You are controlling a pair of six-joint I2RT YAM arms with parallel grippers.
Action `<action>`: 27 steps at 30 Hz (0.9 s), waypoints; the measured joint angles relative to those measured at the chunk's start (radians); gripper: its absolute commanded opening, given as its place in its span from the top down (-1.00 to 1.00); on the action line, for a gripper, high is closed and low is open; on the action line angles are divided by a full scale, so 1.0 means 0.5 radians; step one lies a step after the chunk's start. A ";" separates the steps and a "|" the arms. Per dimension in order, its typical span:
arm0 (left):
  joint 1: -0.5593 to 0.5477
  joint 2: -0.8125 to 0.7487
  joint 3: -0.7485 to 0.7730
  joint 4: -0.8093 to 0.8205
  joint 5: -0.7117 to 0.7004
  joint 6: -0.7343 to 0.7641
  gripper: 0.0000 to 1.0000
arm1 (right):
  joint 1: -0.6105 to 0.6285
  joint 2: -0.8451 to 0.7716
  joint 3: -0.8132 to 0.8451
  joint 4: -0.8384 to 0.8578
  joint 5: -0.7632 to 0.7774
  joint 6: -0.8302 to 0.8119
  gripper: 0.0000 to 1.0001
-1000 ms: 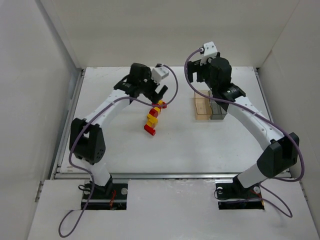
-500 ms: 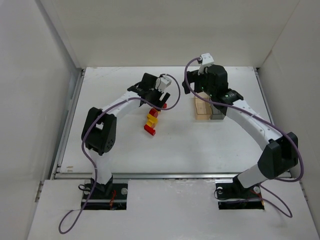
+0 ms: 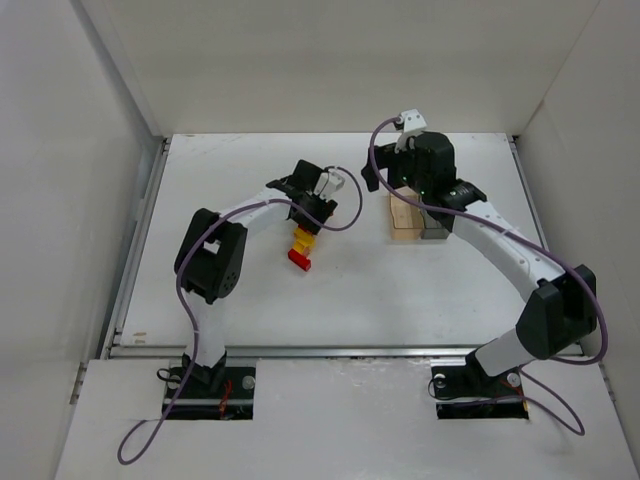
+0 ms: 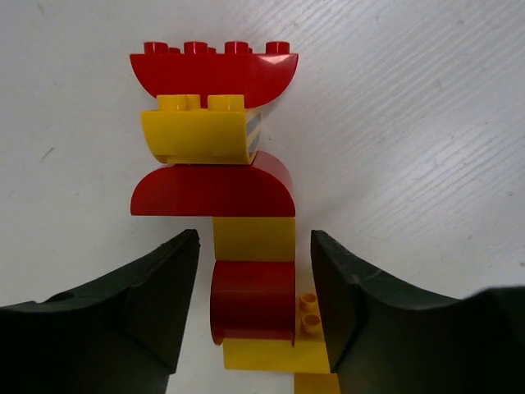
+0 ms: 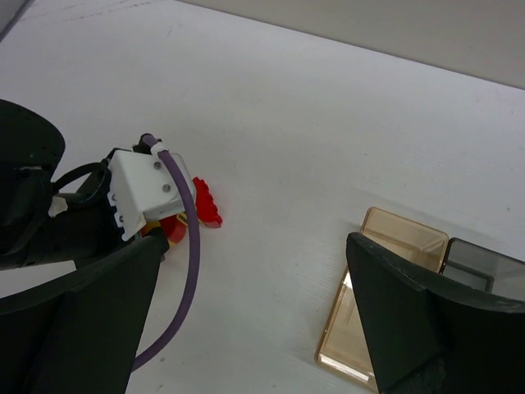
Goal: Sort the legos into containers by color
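Observation:
The legos lie in one row of red and yellow bricks on the white table; from above the row shows below my left gripper. My left gripper straddles the row's middle. A rounded red brick and a yellow one sit between its fingers, with a thin gap on each side. A small yellow brick lies against the right finger. My right gripper hangs wide open beside the containers, an amber bin joined to a grey bin.
The bins stand right of centre at the back. A purple cable loops off the left wrist's white camera block. White walls enclose the table on three sides.
My left gripper has dropped onto the middle of the brick row and its jaws have narrowed around the bricks. The right arm shifted a little and still moves slowly.

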 measured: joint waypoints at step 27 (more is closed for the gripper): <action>0.161 -0.275 0.002 -0.110 0.628 0.237 1.00 | -0.143 -0.208 -0.164 -0.021 -0.289 -0.060 -0.98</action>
